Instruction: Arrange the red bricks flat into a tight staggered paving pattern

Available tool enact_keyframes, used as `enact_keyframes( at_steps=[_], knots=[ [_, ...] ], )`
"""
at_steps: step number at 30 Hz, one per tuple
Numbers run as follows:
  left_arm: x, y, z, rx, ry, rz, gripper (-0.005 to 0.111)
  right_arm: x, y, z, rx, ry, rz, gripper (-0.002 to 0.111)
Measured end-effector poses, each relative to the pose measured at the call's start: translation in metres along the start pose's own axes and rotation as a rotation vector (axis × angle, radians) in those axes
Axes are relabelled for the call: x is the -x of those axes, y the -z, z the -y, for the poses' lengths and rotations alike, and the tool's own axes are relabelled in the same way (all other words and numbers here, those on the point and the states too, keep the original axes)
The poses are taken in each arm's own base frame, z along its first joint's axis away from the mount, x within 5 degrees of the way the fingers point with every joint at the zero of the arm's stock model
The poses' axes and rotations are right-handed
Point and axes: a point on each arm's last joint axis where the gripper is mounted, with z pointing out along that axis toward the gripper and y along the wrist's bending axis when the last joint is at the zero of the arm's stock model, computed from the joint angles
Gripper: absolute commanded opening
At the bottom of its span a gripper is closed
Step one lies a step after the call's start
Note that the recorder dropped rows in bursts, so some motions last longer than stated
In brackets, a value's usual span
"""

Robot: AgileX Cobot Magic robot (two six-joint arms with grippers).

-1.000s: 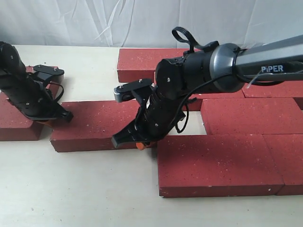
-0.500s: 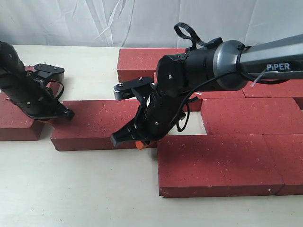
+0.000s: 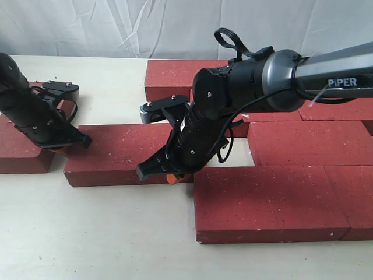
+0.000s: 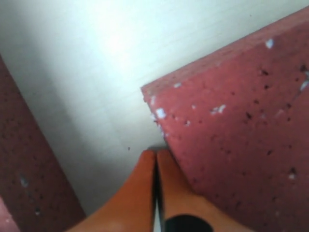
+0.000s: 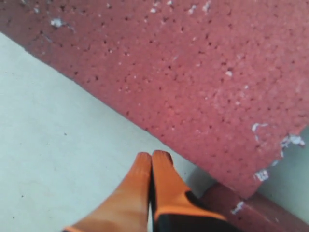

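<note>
A loose red brick lies flat between a left brick and the laid group on the right: a back brick, a middle brick and front bricks. My left gripper is shut and empty, its tips touching the loose brick's corner at its left end. My right gripper is also shut and empty, tips above the table against the loose brick's near edge, close to the front brick's corner.
A narrow gap remains between the loose brick and the front brick. Bare beige table spreads in front and at the back left. A white cloth backdrop closes the far side.
The loose brick has slid slightly to the right, with my left gripper following at its left end. The right arm has barely shifted.
</note>
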Motion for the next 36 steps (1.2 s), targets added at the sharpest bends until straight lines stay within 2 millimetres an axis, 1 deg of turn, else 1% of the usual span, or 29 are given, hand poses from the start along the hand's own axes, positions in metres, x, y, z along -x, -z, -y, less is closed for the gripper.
enact_keyframes(
  at_steps=[13, 18, 24, 27, 29, 33, 36],
  knots=[
    [0.003, 0.001, 0.0, -0.018, -0.022, -0.031, 0.0, 0.0, 0.0, 0.0, 0.0, -0.002, 0.0, -0.001],
    [0.003, 0.002, -0.001, -0.002, 0.044, -0.053, 0.0, 0.0, 0.0, 0.0, 0.0, -0.002, 0.0, -0.001],
    [0.001, 0.005, -0.003, 0.086, 0.13, -0.098, 0.0, 0.0, 0.0, 0.0, 0.0, -0.002, 0.0, -0.001],
    [-0.001, 0.011, -0.005, 0.128, 0.142, -0.111, 0.0, 0.0, 0.0, 0.0, 0.0, -0.002, 0.0, -0.001],
    [0.0, 0.018, -0.005, 0.149, 0.142, -0.099, 0.0, 0.0, 0.0, 0.0, 0.0, -0.002, 0.0, -0.001],
    [0.001, 0.03, -0.002, 0.154, 0.146, -0.085, 0.0, 0.0, 0.0, 0.0, 0.0, -0.002, 0.0, -0.001],
    [0.0, 0.031, -0.001, 0.151, 0.15, -0.093, 0.0, 0.0, 0.0, 0.0, 0.0, -0.002, 0.0, -0.001]
  ],
)
